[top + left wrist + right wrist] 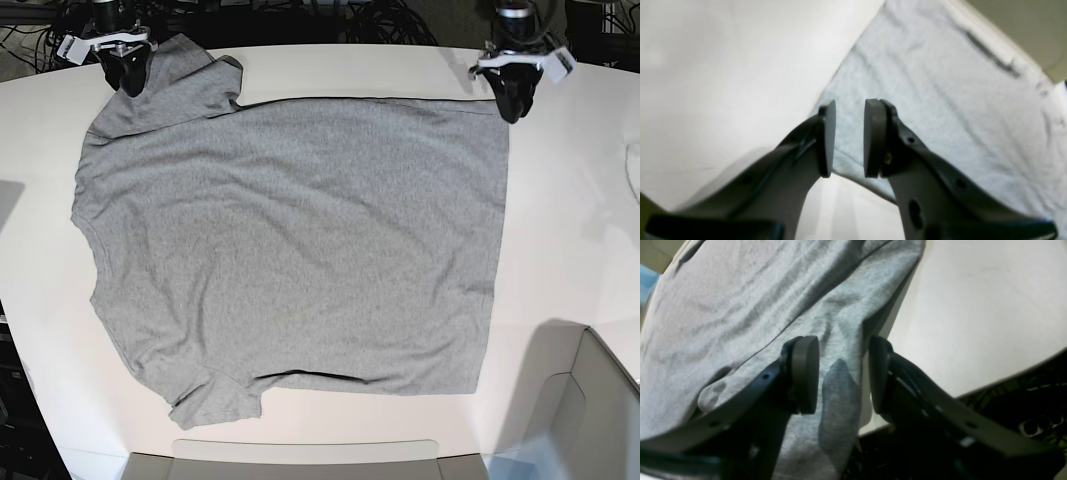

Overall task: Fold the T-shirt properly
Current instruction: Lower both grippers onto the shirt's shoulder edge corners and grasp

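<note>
The heather-grey T-shirt [300, 230] lies spread flat on the white table [560, 200], plain side up, with its sleeves toward the base view's left. My left gripper [512, 108] hovers at the shirt's far right corner. In the left wrist view the left gripper [849, 133] stands open, nothing between its pads, with the shirt's hem corner [940, 100] just beneath. My right gripper [130, 80] is over the far left sleeve. In the right wrist view the right gripper [843, 373] is half open above the sleeve cloth [740, 300].
A pale grey bin [570, 420] sits at the near right, and a flat grey tray edge [300, 460] runs along the table's front. Dark cables [380, 15] lie behind the far edge. Bare table shows to the right of the shirt.
</note>
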You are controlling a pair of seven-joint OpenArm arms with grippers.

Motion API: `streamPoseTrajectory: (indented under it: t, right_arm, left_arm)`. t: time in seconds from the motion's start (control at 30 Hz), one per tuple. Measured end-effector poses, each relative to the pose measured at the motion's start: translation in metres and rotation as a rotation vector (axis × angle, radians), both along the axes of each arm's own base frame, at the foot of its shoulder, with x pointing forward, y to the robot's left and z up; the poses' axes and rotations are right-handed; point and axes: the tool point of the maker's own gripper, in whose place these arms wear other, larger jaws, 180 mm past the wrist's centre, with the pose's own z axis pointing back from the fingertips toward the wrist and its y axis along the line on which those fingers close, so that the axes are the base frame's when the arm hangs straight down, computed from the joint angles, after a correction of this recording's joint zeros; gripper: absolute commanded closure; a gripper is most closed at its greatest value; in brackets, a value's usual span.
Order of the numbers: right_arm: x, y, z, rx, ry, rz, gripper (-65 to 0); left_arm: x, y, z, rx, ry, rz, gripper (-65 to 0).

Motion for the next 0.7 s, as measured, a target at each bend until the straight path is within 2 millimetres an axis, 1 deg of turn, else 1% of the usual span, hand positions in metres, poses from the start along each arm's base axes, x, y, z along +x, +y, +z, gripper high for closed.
streamPoseTrajectory:
  t: [0.1, 0.17, 0.23, 0.3, 0.37, 0.47, 0.6, 0.63, 0.7]
  right_arm:
    - [0.000, 0.000, 0.000, 0.000, 0.000, 0.001, -25.2]
    - [0.000, 0.000, 0.000, -0.001, 0.000, 0.002, -25.2]
    - [0.000, 0.000, 0.000, -0.002, 0.000, 0.003, -25.2]
    - [0.000, 0.000, 0.000, -0.001, 0.001, 0.003, -25.2]
    - [0.000, 0.000, 0.000, -0.001, 0.001, 0.003, -25.2]
    - [0.000, 0.000, 0.000, -0.001, 0.001, 0.003, -25.2]
    - [0.000, 0.000, 0.000, -0.001, 0.001, 0.003, -25.2]
    - [0.000, 0.000, 0.000, -0.001, 0.001, 0.003, -25.2]
    - [0.000, 0.000, 0.000, -0.001, 0.001, 0.003, -25.2]
  left_arm:
    - [0.009, 0.010, -0.010, -0.038, 0.008, 0.048, -16.0]
    - [0.010, 0.011, -0.017, -0.086, 0.025, 0.068, -16.0]
    - [0.003, 0.018, -0.031, -0.138, 0.093, 0.084, -16.0]
    - [-0.001, 0.031, -0.041, -0.155, 0.140, 0.114, -16.0]
    - [-0.003, 0.043, -0.048, -0.151, 0.172, 0.131, -16.0]
    - [-0.006, 0.054, -0.055, -0.158, 0.201, 0.145, -16.0]
    - [-0.006, 0.051, -0.060, -0.177, 0.217, 0.126, -16.0]
    - [-0.005, 0.047, -0.059, -0.191, 0.214, 0.103, -16.0]
    - [-0.001, 0.033, -0.058, -0.231, 0.203, 0.029, -16.0]
